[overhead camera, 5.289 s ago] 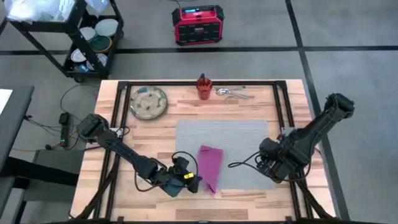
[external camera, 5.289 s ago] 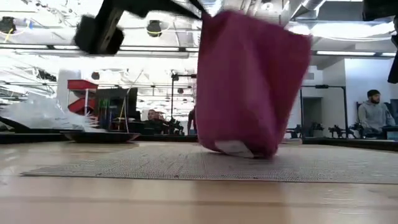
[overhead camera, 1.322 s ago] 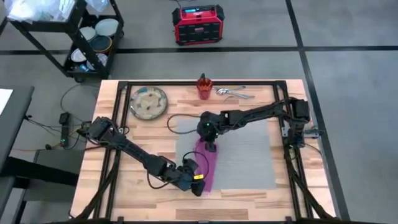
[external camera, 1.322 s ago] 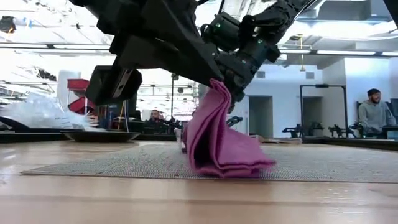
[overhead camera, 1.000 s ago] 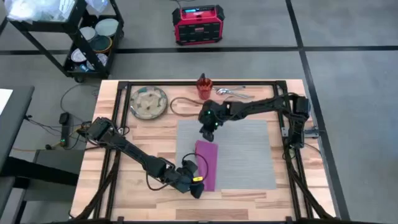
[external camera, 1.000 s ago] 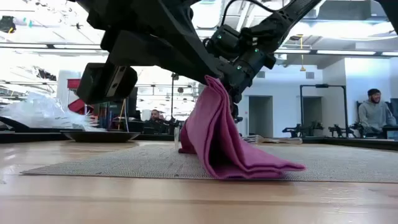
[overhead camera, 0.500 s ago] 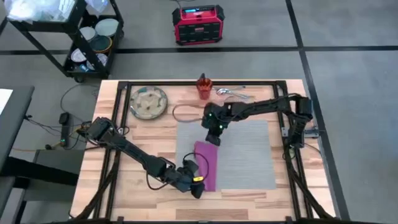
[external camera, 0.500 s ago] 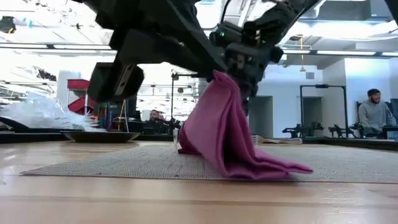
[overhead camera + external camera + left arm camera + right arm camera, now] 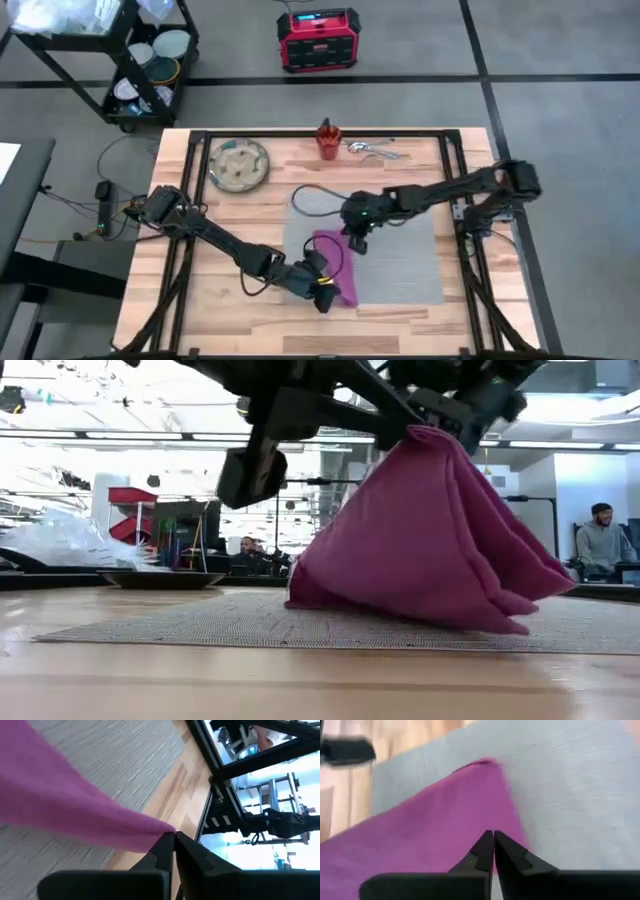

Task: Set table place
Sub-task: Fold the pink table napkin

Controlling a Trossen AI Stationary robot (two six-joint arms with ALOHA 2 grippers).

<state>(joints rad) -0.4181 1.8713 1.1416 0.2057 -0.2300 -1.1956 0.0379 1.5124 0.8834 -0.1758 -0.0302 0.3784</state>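
The magenta napkin (image 9: pixel 340 270) stands raised like a tent (image 9: pixel 420 550) over the left part of the grey woven mat (image 9: pixel 400 260), its lower folds resting on the mat (image 9: pixel 200 628). My left gripper (image 9: pixel 323 292) is shut on its near end, my right gripper (image 9: pixel 355 240) shut on nothing just above it. The speckled plate (image 9: pixel 238 165), the orange-red cup (image 9: pixel 328 140) and the steel cutlery (image 9: pixel 376 150) lie along the far edge of the table (image 9: pixel 250 330). My left gripper pinches a corner of the napkin (image 9: pixel 159 827) between its two fingertips (image 9: pixel 173 840). That corner is lifted off the mat, and the cloth runs away from it, drawn smooth. My right gripper hovers empty over the napkin's edge (image 9: pixel 492 822), its fingertips (image 9: pixel 493 840) closed, coming from above and the table's right. The cloth slopes down from my left gripper's hold to the mat.
Beyond the table's far left corner stands a black cart (image 9: pixel 130 60) with dishes, and a red box (image 9: pixel 318 38) sits on the floor. The right part of the mat is bare. People show far off in the room (image 9: pixel 600 545).
My right gripper has gone toward the table's near edge and a little right, shut but holding nothing. My left gripper has shifted slightly right. The napkin has spread out from a narrow upright fold into a wide tent, its lower folds staying on the mat.
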